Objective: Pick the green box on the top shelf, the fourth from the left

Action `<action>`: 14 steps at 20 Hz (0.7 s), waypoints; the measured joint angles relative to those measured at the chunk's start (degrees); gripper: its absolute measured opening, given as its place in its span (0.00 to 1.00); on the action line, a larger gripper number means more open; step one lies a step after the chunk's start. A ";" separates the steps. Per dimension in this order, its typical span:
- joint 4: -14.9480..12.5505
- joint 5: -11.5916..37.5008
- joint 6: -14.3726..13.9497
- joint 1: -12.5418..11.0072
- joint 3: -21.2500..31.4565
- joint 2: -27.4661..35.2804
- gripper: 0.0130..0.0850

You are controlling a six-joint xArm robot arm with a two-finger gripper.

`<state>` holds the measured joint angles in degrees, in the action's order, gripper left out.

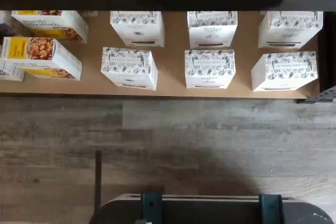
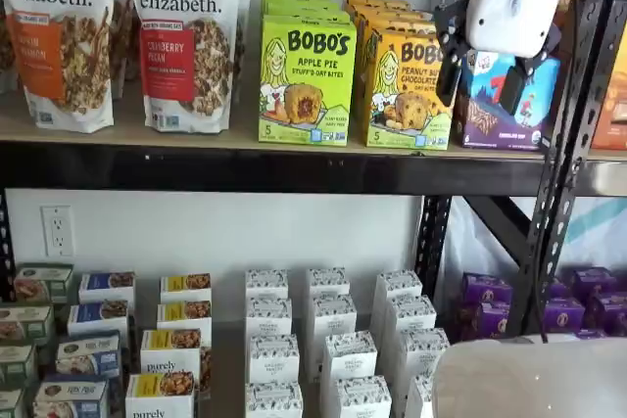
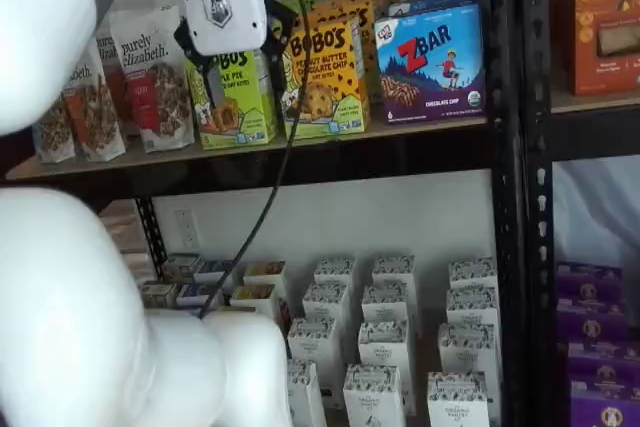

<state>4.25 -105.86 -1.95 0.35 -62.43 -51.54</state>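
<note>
Green box (image 2: 306, 80) stands upright at front edge of the top shelf (image 2: 245, 165), label out for easy reach, w/ gripper (image 2: 482, 73) hanging empty in front, fingers apart, prob. lining up approach.

The lime-green cardboard box (image 2: 307, 80) printed "BOBO'S APPLE PIE Stuff'd Oat Bites", with a cartoon blonde girl and a picture of a filled oat bite on its face, stood upright at the front edge of the long light-tan shelf board with a thick black metal front beam (image 2: 245, 165), more boxes of the same green lined up behind it. In both shelf views it sat between a red-labelled granola pouch and a yellow-orange box, just beside each. In a shelf view (image 3: 236, 97) its upper front was hidden.
</note>
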 joint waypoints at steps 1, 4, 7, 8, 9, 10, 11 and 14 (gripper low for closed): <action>0.14 -0.13 0.00 -0.03 -0.08 0.15 1.00; 1.37 -0.01 0.41 -0.82 0.02 0.29 1.00; 1.48 0.94 0.29 -0.62 0.36 0.18 1.00; 1.22 1.15 0.06 -0.29 0.37 0.25 1.00; 1.09 1.30 -0.09 -0.09 0.37 0.32 1.00; 1.28 1.44 -0.06 -0.17 0.36 0.38 1.00; 1.35 1.60 -0.04 -0.22 0.39 0.37 1.00; 2.06 2.39 0.32 -0.71 0.62 0.18 1.00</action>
<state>6.31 -103.47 -1.62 -0.36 -61.81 -51.36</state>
